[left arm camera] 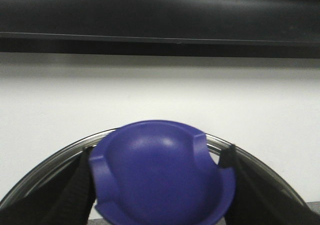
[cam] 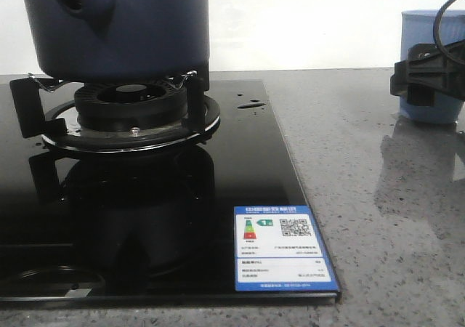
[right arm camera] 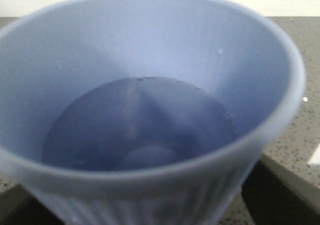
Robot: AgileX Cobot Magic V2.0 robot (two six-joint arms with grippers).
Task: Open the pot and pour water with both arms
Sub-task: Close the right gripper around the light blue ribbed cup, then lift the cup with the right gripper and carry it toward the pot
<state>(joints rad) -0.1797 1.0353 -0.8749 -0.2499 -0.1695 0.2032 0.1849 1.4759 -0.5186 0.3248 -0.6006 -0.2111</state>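
Note:
The dark navy pot (cam: 145, 36) stands on the gas burner (cam: 131, 102) at the far left, its stubby handle (cam: 87, 3) facing me; its top is cut off in the front view. In the left wrist view my left gripper (left arm camera: 160, 185) has its black fingers (left arm camera: 70, 195) on both sides of the lid's blue knob (left arm camera: 160, 160), with the lid's metal rim (left arm camera: 50, 160) behind. My right gripper (cam: 429, 73) is closed round the light blue ribbed cup (cam: 429, 22), which stands on the counter at the right. The cup (right arm camera: 150, 45) holds water (right arm camera: 135, 125).
The black glass cooktop (cam: 240, 167) fills the left half and carries a blue energy label (cam: 282, 248) near its front right corner and a few water drops (cam: 251, 105). The grey speckled counter (cam: 378, 196) lies to its right. A white wall stands behind.

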